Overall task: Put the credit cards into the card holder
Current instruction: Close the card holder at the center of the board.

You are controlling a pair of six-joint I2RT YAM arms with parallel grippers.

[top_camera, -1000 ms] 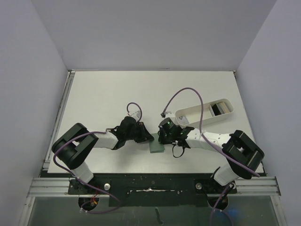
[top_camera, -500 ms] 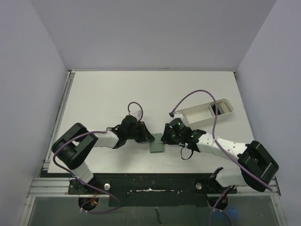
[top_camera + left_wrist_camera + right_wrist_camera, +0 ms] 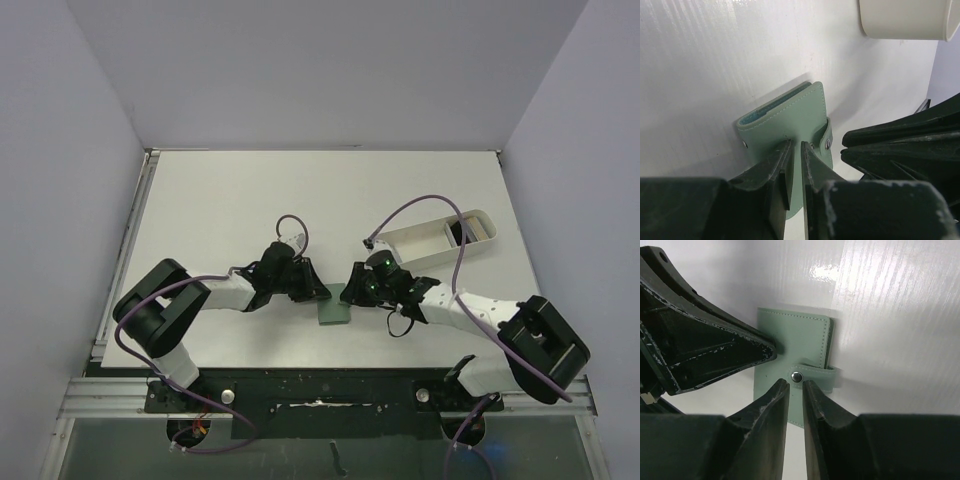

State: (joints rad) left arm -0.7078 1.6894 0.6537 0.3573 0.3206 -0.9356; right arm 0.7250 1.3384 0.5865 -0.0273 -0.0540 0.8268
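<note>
Both arms have met at the card holder (image 3: 795, 335), which lies shut on the white surface (image 3: 250, 200) near its front edge, between the two arms, its strap unsnapped and standing up at the edge. The left gripper (image 3: 795, 150) bears on the holder from one side, jaws drawn to a thin slit. I can't tell if they pinch the cover or only pin it down, but it looks like a bracing hold. The right gripper (image 3: 796, 387) comes in opposite, jaws a little wider apart, tips right at the snap stud (image 3: 797, 376), probably after working the strap loose. Whether the strap is caught between them I can't see. The credit cards (image 3: 468, 232) wait in the far end of the white oval tray (image 3: 420, 250), well off to the right.
</note>
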